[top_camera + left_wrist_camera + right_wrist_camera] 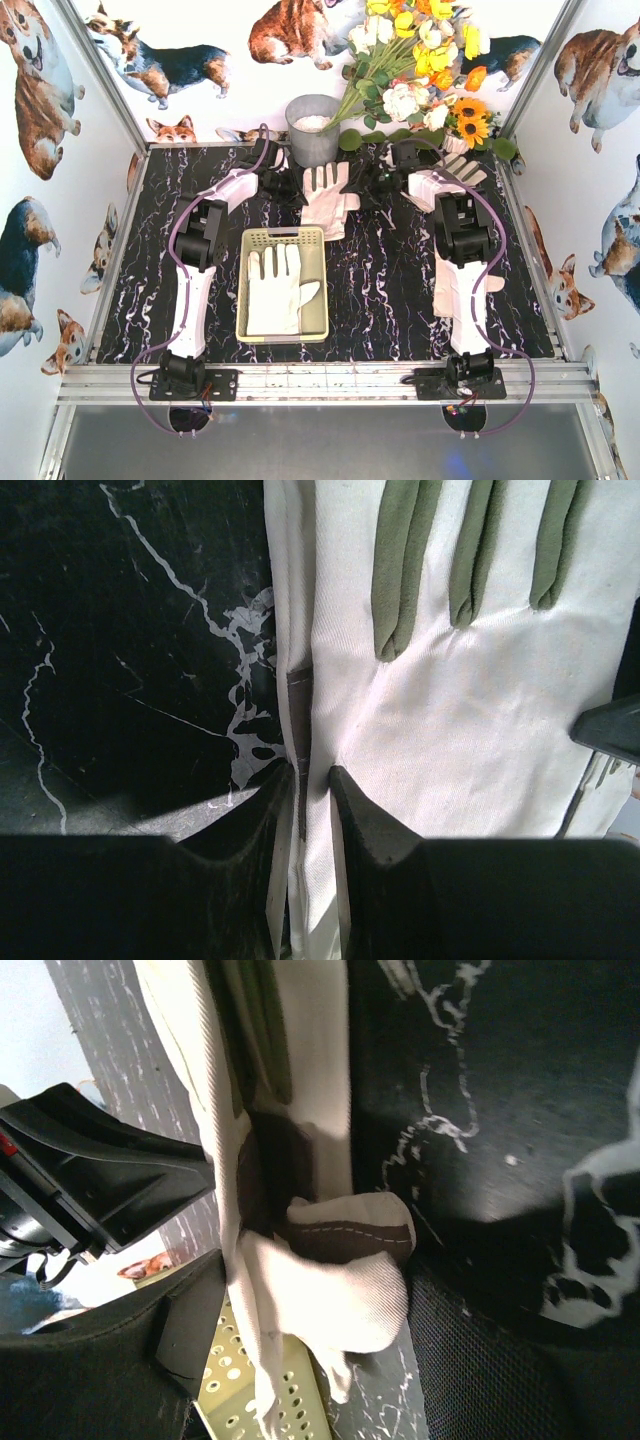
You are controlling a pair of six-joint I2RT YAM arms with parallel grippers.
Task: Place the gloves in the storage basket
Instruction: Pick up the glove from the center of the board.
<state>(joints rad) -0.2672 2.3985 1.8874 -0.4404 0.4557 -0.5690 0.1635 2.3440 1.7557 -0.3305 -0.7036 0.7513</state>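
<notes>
The pale yellow-green storage basket (pixel 283 236) stands mid-table with one cream glove (pixel 280 290) lying flat inside. Just behind it, a glove pile (pixel 328 200) rests on the black marble. My left gripper (pixel 292 185) is at the pile's left edge. In the left wrist view its jaws (pixel 312 772) pinch the edge of the top glove (pixel 450 710). My right gripper (pixel 372 185) is at the pile's right side. It (pixel 315 1280) stands wide, with the glove's thumb (pixel 340 1290) bunched between its fingers. Another glove (pixel 458 170) lies at the back right.
A grey metal bucket (pixel 312 128) stands at the back centre, beside a bunch of flowers (pixel 420 60) that leans over the back right. Corgi-print walls close in three sides. The basket's perforated corner (pixel 250 1390) shows close under the right gripper.
</notes>
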